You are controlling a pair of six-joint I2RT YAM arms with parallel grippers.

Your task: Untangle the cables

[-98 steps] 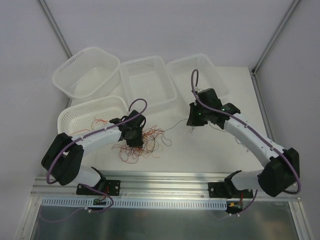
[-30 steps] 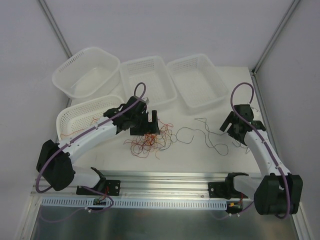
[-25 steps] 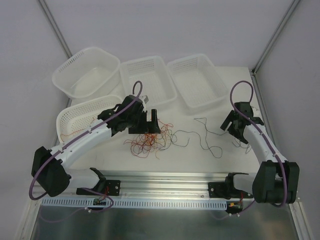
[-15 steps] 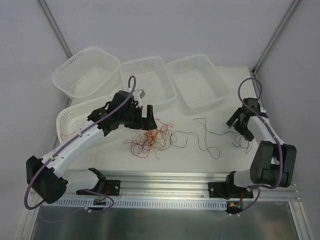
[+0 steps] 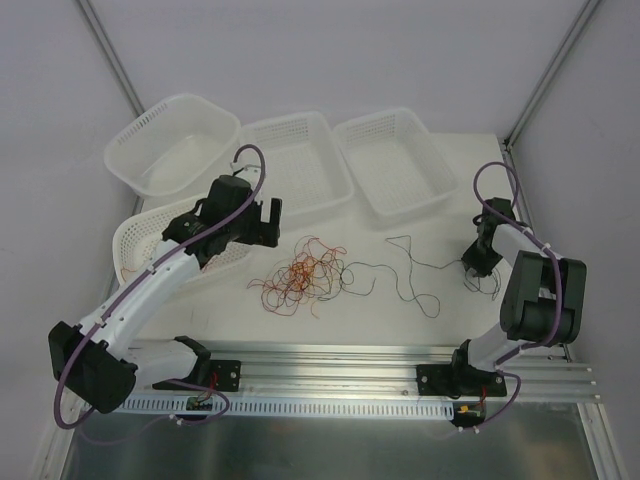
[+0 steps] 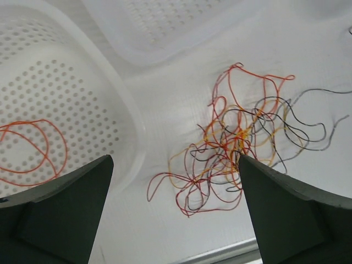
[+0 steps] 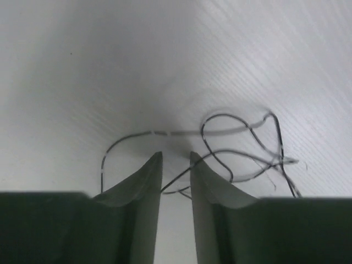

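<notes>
Left jaws: spread wide, empty. Cables: red, orange and black tangle on the desk below, nearer the right-hand jaw. Orange loop: in the basket by the other jaw. Right jaws: narrow slit; black strands just ahead of the tips, one crossing the slit.

Main knot of cables sits just toward 7 o'clock of the table middle. It's hair-thin red, orange, dark red-brown and black strands, looped over one another in a loose, flat heap. Off its 3 o'clock side, a long black wire lies slack in open curves. Far out at 3 o'clock, a small black bunch curls on itself. Over at 9 o'clock, a red-orange loop lies flat inside a perforated basket.
</notes>
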